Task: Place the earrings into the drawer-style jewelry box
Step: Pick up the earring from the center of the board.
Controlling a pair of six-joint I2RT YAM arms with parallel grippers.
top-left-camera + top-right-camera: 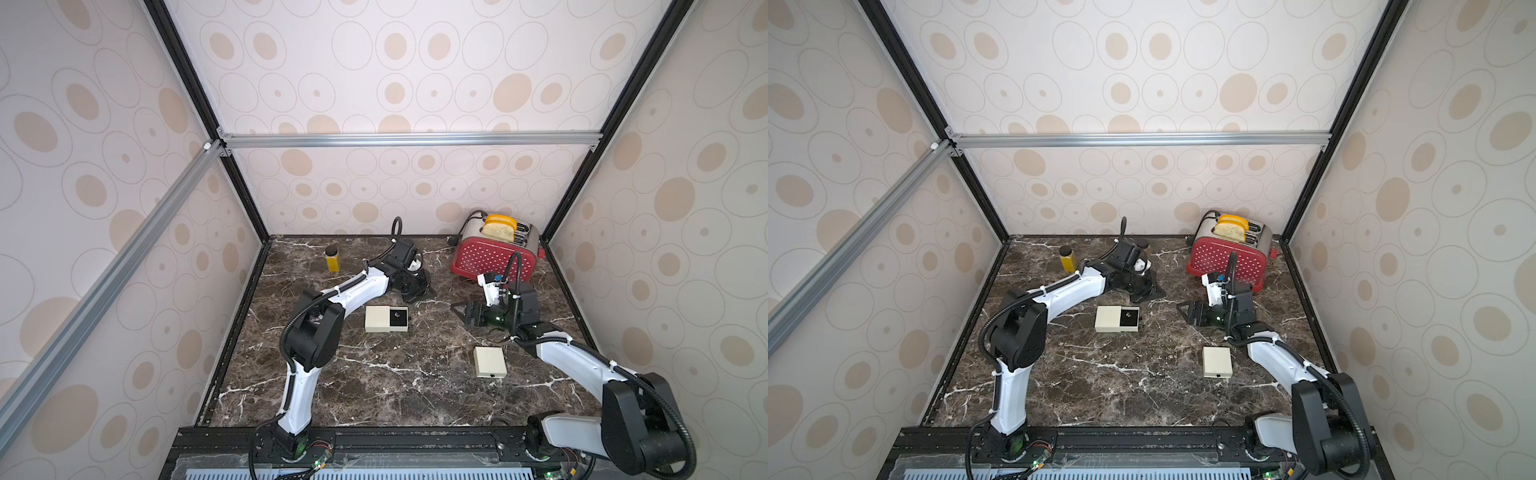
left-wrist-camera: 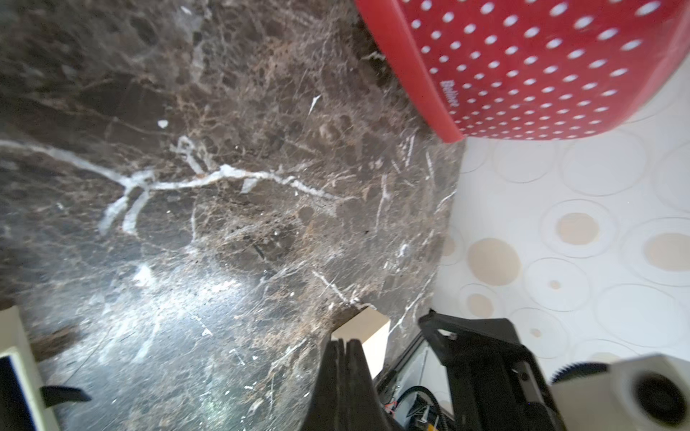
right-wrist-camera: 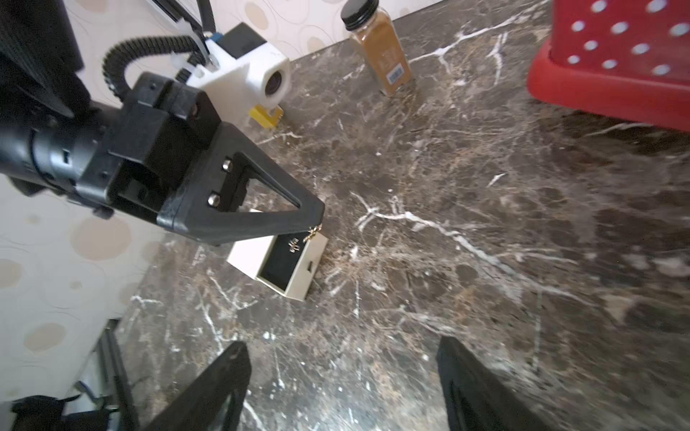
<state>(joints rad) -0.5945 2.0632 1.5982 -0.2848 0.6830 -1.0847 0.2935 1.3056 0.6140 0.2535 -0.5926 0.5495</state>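
**Hazard.** The small gold chain earring (image 3: pixel 313 232) hangs from the very tip of the left claw (image 3: pixel 316 220), whose jaws are pressed together on it. The hold is judged marginal. A jolt could shed the earring onto the dark veined marble table (image 1: pixel 374 374), where it would be hard to spot.

Release off target is the second risk. The right wrist view shows the tip near the far edge of the black-lined open drawer (image 3: pixel 280 268) of the cream drawer-style jewelry box (image 1: pixel 376 319). Whether the tip sits squarely over the tray cannot be told. A small metallic earring (image 3: pixel 293 245) lies inside the drawer already.

**Pose.** The left arm (image 1: pixel 357 286) reaches forward and bends inward, with its claw raised off the table just beyond the box. The right claw (image 1: pixel 457 311) hovers well apart from the box, jaws spread and empty, pointing toward the left claw. A closed cream box (image 1: pixel 490 361) lies near the right arm (image 1: pixel 573 357).
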